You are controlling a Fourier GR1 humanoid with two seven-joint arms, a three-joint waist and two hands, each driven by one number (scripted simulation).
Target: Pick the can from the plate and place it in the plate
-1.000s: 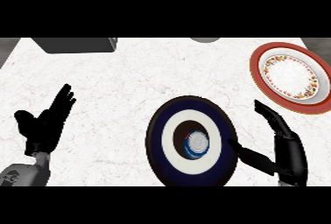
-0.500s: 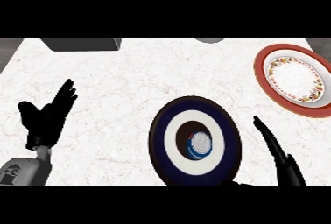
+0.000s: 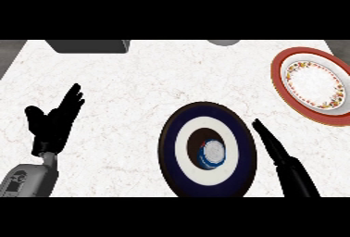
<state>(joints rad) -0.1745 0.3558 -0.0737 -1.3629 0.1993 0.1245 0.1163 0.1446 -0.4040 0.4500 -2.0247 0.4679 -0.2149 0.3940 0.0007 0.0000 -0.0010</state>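
You are looking at the can [image 3: 213, 154] standing upright in the middle of the dark blue plate [image 3: 179, 139], seen from almost straight above, so that its pale lid and blue side are showing. It is sitting on the plate's dark centre disc, slightly toward the lower right of that disc, with the white ring and then the navy rim lying around it. Nothing is touching the can.

Just to the right of that plate your right hand [image 3: 272, 145] is showing edge-on, its fingers lying straight and pressed together, pointing up and to the left along the plate's right rim (whether it is touching the rim you cannot tell from this angle). It is holding nothing.

Farther out, toward the upper right corner of the counter, the second plate [image 3: 280, 78] is lying well apart from the first, with a red rim, a white face and a floral band.

On the far left your left hand [image 3: 49, 125] is resting open, fingers up and thumb spread to the side, with its grey forearm [image 3: 27, 176] coming in from the lower edge.

Along the far edge of the white marbled counter [image 3: 137, 88] a grey block [image 3: 87, 45] and a grey rounded object [image 3: 224, 42] are partly showing.
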